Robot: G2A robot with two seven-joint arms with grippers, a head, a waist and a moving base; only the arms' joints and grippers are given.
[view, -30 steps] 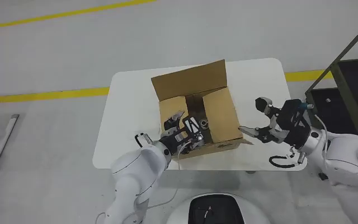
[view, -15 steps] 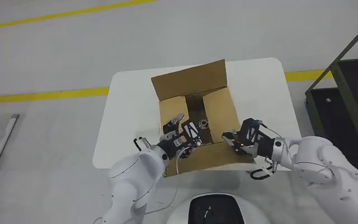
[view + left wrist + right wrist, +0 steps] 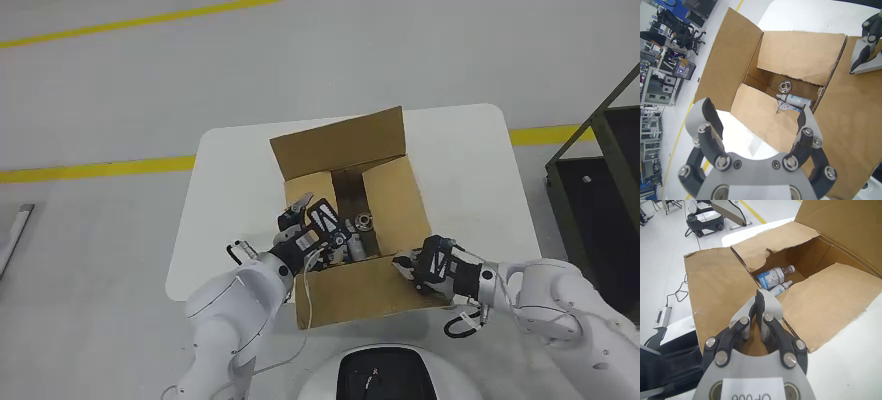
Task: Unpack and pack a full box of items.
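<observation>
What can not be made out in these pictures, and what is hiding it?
- Box floor: left wrist view, the side flaps cover most of it; only the metal flange and small bottle are plain.
- Large bottle: right wrist view, its base lies under the near flap.
- Right gripper: shut, but whether it pinches that flap is hidden beneath it.
- Top view: contents too small, partly behind the left gripper.

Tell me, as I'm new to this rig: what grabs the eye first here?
A brown cardboard box with open flaps sits mid-way on the white rounded table. At its bottom lie a clear plastic bottle with a blue label, a small white dropper bottle and a round metal flange. The left claw hangs open over one flap, the right claw shut over the near flap.
</observation>
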